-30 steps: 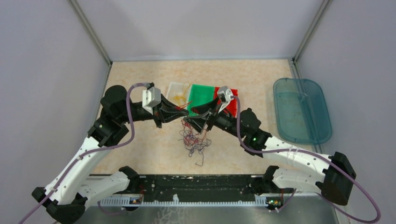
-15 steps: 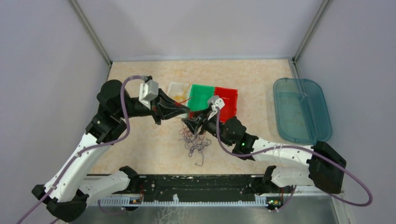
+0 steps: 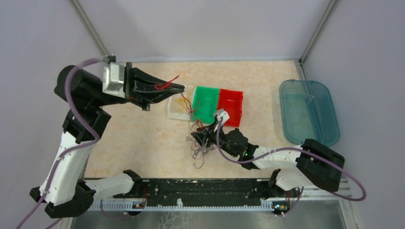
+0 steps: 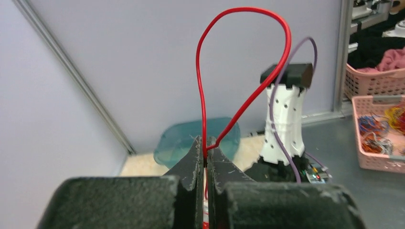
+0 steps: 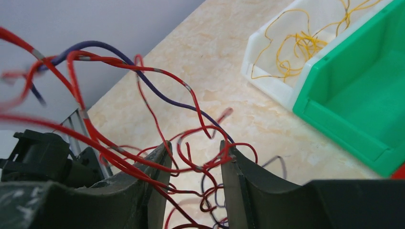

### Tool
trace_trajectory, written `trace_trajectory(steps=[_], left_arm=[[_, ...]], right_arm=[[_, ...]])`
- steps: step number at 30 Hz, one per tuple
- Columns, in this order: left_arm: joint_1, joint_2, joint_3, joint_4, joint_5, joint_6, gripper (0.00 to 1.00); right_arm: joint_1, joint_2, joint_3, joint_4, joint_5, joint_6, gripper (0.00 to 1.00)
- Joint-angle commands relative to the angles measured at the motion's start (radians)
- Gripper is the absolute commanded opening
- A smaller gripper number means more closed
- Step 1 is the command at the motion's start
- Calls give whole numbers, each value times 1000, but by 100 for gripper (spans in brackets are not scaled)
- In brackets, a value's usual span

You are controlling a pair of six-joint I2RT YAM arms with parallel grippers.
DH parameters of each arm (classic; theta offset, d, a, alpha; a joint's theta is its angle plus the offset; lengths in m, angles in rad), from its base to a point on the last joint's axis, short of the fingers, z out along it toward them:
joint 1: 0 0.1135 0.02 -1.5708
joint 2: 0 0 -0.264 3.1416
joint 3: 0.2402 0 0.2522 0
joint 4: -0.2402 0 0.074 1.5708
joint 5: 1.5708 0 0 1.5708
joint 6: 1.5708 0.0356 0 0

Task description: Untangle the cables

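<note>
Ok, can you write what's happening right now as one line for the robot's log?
left gripper: shut on red cable, up high | right gripper: open, low, around tangle strands | task: unfinished

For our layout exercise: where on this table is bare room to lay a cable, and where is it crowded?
Bare: between red bin and teal tray; left of the cable tangle, toward the wall. Crowded: around the right tool.
</note>
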Motion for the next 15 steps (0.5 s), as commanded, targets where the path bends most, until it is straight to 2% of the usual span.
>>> trace_trajectory(steps=[1,3,8,11,15], left_arm=[[1,43,170,52,-15,18,0],[2,78,260,55,-28,46,0],[2,151,477,104,-91,139,0],[1,165,533,161,-131,208,0],[2,160,531,296,-209,346,0]], right_arm=[[4,37,-16,94,-19,58,40],[8,54,-22,98,-30,74,37],[19,81,-36,88,-36,100,39],[23,83,-41,75,-30,110,39],[24,92,-43,37,-33,128,41]])
